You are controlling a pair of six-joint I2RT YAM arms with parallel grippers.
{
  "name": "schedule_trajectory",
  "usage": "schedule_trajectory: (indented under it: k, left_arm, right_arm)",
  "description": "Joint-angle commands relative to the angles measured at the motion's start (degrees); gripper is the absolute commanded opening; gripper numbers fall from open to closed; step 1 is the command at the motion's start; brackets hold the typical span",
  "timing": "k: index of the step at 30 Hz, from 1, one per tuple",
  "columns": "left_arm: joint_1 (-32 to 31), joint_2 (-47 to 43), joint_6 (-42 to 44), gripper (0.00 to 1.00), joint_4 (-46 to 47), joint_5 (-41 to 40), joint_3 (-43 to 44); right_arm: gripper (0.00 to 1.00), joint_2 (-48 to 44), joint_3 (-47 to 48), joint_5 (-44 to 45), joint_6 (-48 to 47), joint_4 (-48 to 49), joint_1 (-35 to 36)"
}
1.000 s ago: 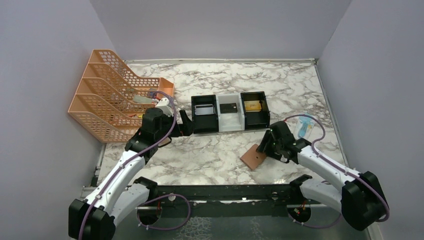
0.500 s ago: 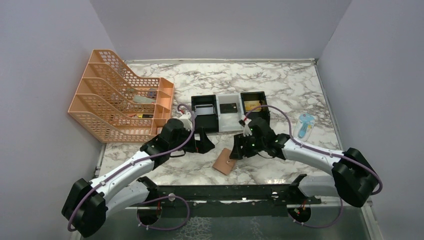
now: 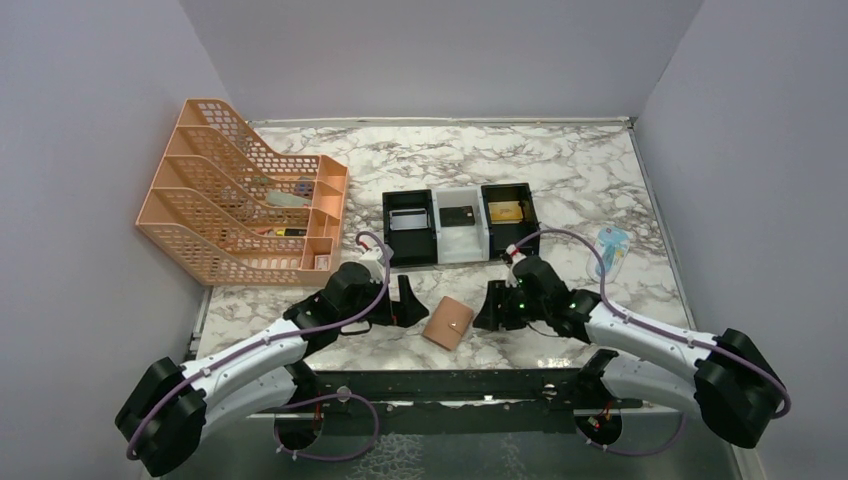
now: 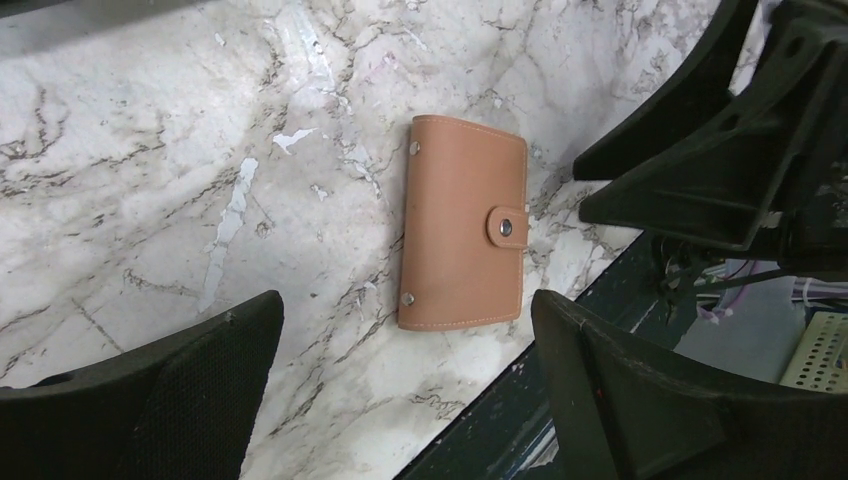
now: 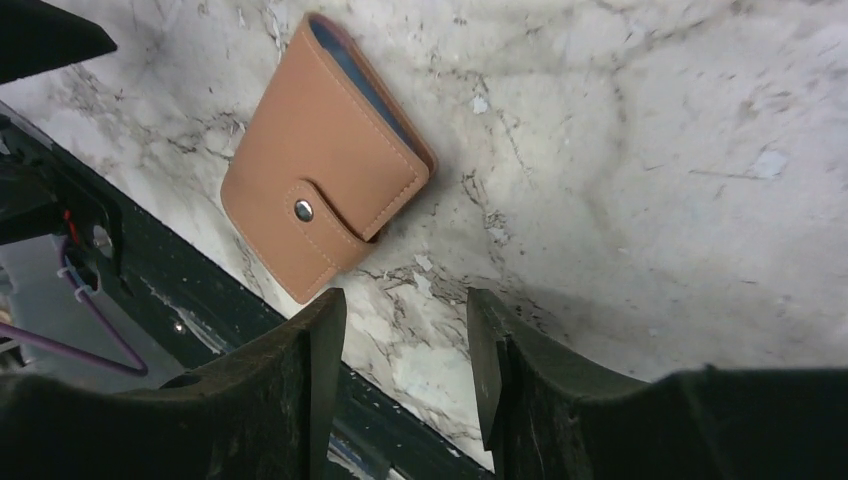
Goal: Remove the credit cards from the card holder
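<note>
Card holder flat, snapped shut, at near counter edge. My left gripper gaping, empty; right gripper part-spread, empty. Risk: clumsy nudge slides it off edge; snap may resist.

Overhead view looks down from behind; both wrist views, close, share the card holder

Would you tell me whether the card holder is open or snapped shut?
Shut: the card holder lies folded flat, its strap tab fastened at the snap stud.
</note>
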Motion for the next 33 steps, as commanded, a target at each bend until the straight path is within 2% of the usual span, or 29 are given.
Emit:
schedule_trajectory:
  k: [1, 9, 18, 22, 27, 33]
  left_arm:
    - [-0.43, 1.16, 1.32, 0.97, 3.92, 0.78, 0.18]
    - [-0.44, 1.24, 2.56, 0.96, 4.96, 0.87, -1.10]
    - [-0.44, 6.40, 1.58, 0.92, 7.41, 0.93, -1.46]
    - [-0.43, 6.92, 0.26, 0.89, 8.84, 0.99, -2.26]
    - [-0.44, 6.90, -0.61, 0.78, 8.67, 0.36, -3.76]
    - [-0.44, 4.52, -2.14, 0.72, 7.53, -1.05, -5.01]
  right_arm:
    - [0.47, 4.09, 0.71, -1.72, 5.87, 5.26, 2.65]
    - [0.46, 17.08, 5.69, 3.90, 10.56, 9.54, 6.29]
    - [0.44, 27.96, 16.26, 8.25, 4.49, 4.65, 6.39]
    - [0.44, 29.21, 20.34, 9.76, 0.67, 0.20, 6.39]
    - [0.44, 26.97, 23.42, 13.00, -2.74, -4.98, 6.38]
    - [0.44, 22.60, 23.56, 15.26, -1.51, -9.77, 8.57]
